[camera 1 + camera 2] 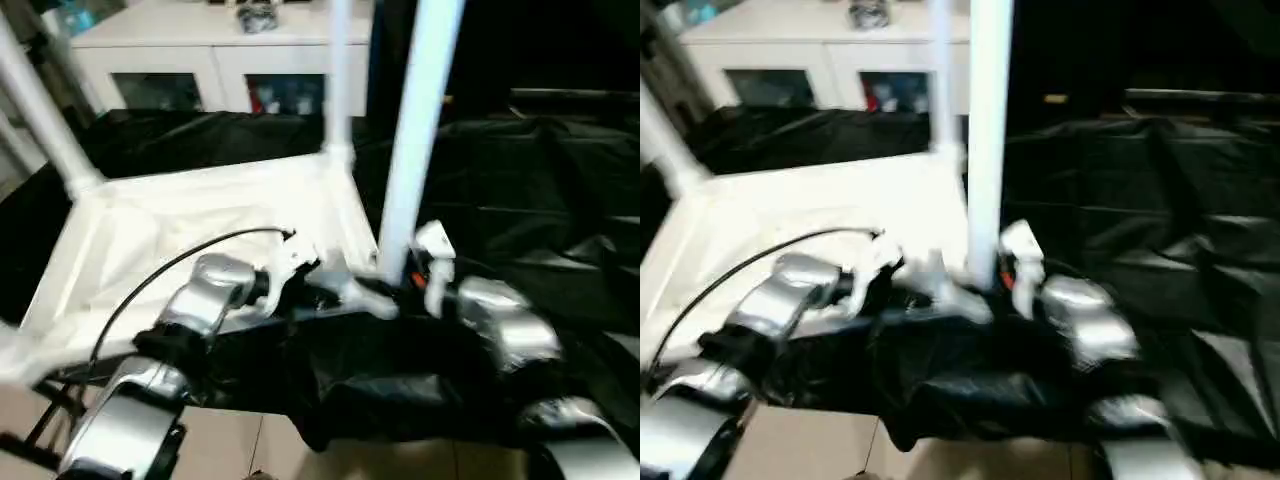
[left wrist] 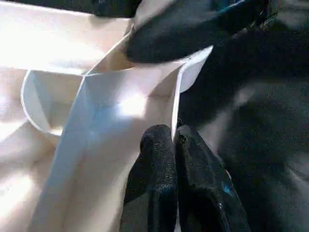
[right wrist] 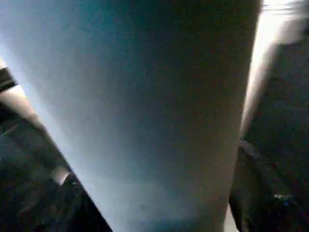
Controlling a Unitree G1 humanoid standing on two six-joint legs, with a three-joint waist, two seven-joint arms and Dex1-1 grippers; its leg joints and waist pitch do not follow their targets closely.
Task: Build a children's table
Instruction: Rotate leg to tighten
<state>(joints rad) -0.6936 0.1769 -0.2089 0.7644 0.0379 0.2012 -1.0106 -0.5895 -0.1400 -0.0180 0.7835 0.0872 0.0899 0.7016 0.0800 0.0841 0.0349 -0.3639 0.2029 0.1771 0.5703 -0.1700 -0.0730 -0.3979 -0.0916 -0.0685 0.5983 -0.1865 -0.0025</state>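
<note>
The children's table top (image 1: 200, 230) lies upside down on the black cloth, ribbed side up. Two white legs (image 1: 40, 110) (image 1: 338, 70) stand in its far corners. A third leg (image 1: 415, 120) rises, slightly tilted, at the near right corner. My left gripper (image 2: 174, 137) is shut on the top's thin rim wall (image 2: 176, 106) beside that corner socket. My right gripper (image 1: 405, 275) is at the foot of the third leg (image 3: 145, 106), which sits between its fingers, gripped.
A white cabinet (image 1: 200, 50) with glass doors stands behind the work table. Wrinkled black cloth (image 1: 540, 200) covers the table to the right. The table's front edge and the beige floor (image 1: 230, 450) are right below my forearms.
</note>
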